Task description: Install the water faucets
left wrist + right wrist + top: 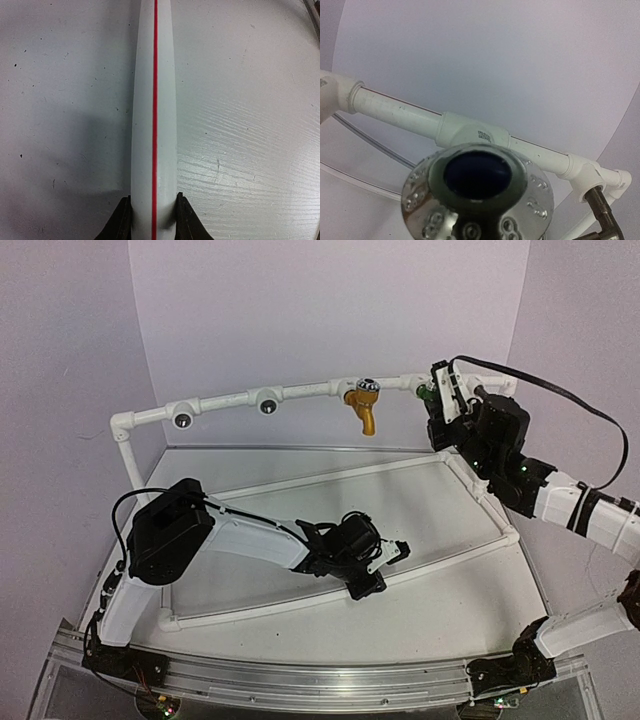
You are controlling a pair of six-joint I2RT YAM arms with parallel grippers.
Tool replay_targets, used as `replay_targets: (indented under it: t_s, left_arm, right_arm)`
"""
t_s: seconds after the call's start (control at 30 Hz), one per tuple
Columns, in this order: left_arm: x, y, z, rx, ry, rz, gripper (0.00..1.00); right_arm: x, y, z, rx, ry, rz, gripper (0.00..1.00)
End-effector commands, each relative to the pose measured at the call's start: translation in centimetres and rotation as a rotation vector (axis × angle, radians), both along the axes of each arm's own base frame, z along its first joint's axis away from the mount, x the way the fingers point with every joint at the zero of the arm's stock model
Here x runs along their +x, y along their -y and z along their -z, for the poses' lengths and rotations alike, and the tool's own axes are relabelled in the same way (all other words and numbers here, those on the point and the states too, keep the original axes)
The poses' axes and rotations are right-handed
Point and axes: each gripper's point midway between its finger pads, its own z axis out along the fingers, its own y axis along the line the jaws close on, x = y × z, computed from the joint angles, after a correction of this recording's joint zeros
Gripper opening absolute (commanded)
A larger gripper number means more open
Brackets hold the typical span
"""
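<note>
One mustard-yellow faucet [363, 408] sits on the top rail [300, 392]; your right gripper [437, 395] clasps the green faucet [426, 392] at the next tee fitting [472, 134] while your left gripper [375, 573] pinches the front pipe [154, 100], likely steadying the frame [121, 430].

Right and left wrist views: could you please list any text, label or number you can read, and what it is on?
On the white tee fitting: a small dark printed mark, too blurred to read.
On the white pipe: a red stripe only, no lettering.
No other text shows.
</note>
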Motion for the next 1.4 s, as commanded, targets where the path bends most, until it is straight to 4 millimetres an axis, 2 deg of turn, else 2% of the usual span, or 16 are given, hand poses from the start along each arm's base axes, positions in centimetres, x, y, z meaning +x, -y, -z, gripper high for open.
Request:
replay_targets:
  t_s: [0.0,0.3,0.7,1.23,1.37]
  left_arm:
    - [-9.0,-0.4,3.4,0.115,-0.160,0.192,0.00]
    - [-9.2,-0.3,3.4,0.118,-0.161,0.196,0.00]
    - [-9.4,-0.3,3.4,0.125,-0.156,0.200,0.00]
    - [-9.7,-0.2,3.6,0.133,-0.156,0.207,0.00]
    - [-9.7,-0.2,3.7,0.134,-0.159,0.207,0.00]
  right_arm:
    - [1.5,4.3,-2.0,0.143,-0.023,0.200,0.00]
    - [2.1,4.3,-1.3,0.219,-0.050,0.214,0.00]
    - [2.5,4.0,1.4,0.418,-0.109,0.211,0.00]
    - [2.1,3.4,3.3,0.845,-0.166,0.160,0.00]
    - [2.1,2.8,3.6,0.953,-0.175,0.144,0.00]
